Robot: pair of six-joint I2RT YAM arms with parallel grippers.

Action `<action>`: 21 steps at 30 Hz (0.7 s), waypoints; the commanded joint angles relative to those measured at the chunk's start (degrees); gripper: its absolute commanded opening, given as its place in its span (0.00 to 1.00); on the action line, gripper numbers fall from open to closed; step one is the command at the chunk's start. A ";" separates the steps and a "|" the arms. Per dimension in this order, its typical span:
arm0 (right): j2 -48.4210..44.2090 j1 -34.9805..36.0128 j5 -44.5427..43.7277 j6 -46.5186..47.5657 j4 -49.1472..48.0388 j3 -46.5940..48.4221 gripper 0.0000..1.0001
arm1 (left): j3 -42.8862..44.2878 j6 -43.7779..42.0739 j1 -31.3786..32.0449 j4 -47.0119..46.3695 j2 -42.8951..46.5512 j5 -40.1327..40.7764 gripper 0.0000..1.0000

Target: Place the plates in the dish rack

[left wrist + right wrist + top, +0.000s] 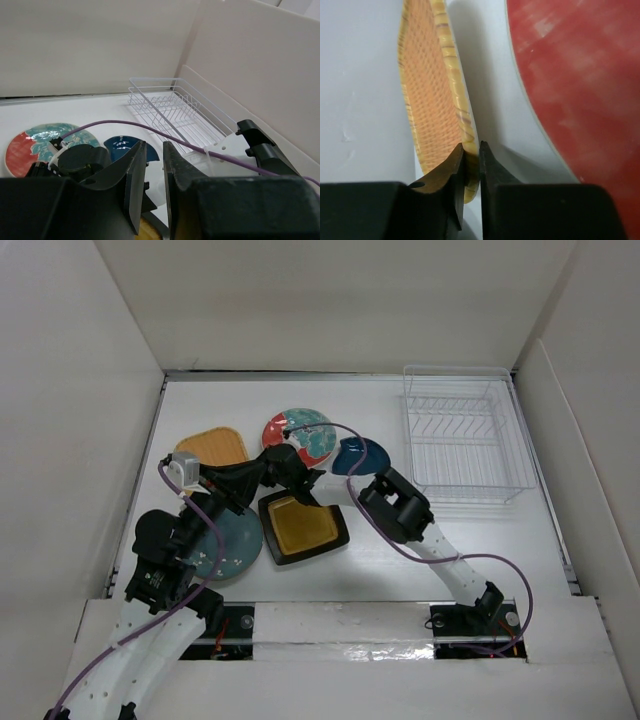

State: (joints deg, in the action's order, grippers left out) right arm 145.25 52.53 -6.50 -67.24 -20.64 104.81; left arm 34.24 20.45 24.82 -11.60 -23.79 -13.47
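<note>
Right gripper's point(472, 162) jaws pinch the very rim of the orange-yellow plate point(427, 90), which stretches ahead of them; the red plate point(580, 75) lies just beside; so shallow a bite could slip on lifting and drop it onto that neighbour; left gripper's point(154, 170) jaws stand narrowly parted, empty; dish rack point(460, 435) well apart.

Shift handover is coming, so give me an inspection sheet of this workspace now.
Surface: white table, no spills seen.
Job's things: orange-yellow plate, red plate, dark blue plate, black square plate, grey-teal plate all outside the dish rack, which holds nothing.
Clutter: nothing seen.
Grippers: right gripper pinches the orange-yellow plate's rim; left gripper slightly open, holding nothing.
Cables: purple cable crosses above the red plate.
Surroundings: white walls on three sides.
</note>
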 commanded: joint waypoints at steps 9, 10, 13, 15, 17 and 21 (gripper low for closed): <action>-8.75 0.82 -1.67 5.54 -10.63 -5.67 0.00 | 1.36 -0.14 0.41 -2.29 -1.17 -0.94 0.18; -9.37 0.82 -1.67 5.63 -12.30 -6.20 0.00 | 1.36 -0.06 0.41 -2.38 -1.26 -1.29 0.18; -11.21 0.82 -1.23 4.84 -17.14 -6.73 0.00 | 1.36 -0.14 0.41 -2.64 -0.64 -1.03 0.19; -11.83 0.21 -1.23 4.14 -18.99 -5.60 0.00 | 1.44 -0.23 0.41 -2.47 -0.90 -0.50 0.19; -12.18 0.20 -1.32 4.92 -19.61 -4.36 0.00 | 1.44 -0.15 0.41 -2.64 -1.17 -1.20 0.19; -14.29 -1.02 -2.29 5.54 -21.02 -4.97 0.00 | 1.53 -0.50 0.41 -3.35 -0.64 -1.64 0.20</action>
State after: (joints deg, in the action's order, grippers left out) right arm 137.05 52.38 -7.07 -62.15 -31.40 97.69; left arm 34.24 20.43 24.82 -11.55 -24.62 -14.20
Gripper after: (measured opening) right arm 0.189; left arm 0.201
